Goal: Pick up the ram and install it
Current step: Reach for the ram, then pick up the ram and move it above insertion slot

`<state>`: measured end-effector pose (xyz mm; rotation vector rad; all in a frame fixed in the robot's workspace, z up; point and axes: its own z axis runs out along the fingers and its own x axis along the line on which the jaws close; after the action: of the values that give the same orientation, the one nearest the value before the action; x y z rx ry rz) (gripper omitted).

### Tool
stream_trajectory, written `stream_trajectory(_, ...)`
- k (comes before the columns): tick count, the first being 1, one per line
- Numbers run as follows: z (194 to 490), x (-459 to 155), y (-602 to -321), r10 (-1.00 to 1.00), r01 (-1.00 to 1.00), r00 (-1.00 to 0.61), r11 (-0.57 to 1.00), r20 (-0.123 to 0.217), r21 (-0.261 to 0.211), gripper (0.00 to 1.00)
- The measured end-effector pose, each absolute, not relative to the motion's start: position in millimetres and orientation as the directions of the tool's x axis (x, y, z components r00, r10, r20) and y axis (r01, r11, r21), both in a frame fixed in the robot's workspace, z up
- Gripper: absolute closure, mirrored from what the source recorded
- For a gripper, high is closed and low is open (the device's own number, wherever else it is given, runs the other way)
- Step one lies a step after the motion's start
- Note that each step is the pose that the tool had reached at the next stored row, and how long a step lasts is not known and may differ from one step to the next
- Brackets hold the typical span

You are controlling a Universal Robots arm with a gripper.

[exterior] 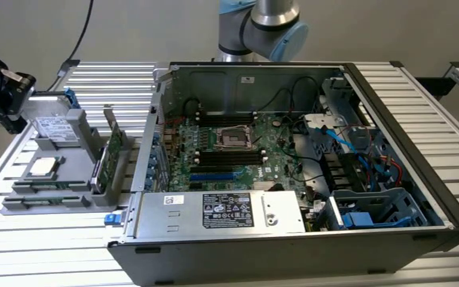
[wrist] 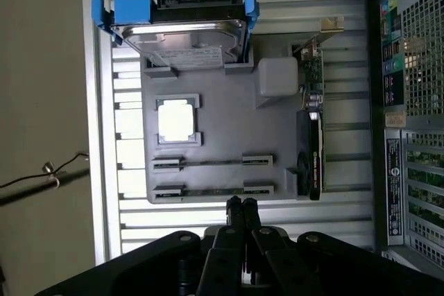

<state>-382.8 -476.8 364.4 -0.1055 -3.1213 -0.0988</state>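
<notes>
We note the gripper (wrist: 241,204) shut and empty beside the tray (wrist: 229,129), where the nearer ram (wrist: 211,190) sits on edge just ahead of it, long axis parallel to the jaws' closing direction.

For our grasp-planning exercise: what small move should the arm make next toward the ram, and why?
Probably open the gripper: its jaws are shut, and it hangs just off the edge of the grey holder, nearest a ram stick that lies ungrasped in its slot.
</notes>
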Motion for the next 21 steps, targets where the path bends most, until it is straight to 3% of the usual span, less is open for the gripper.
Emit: stream_trajectory(21, 364.3, -383.2, -475.4, 0.066, 0.066, -0.998, 0.996, 0.012, 0.063, 0.9)
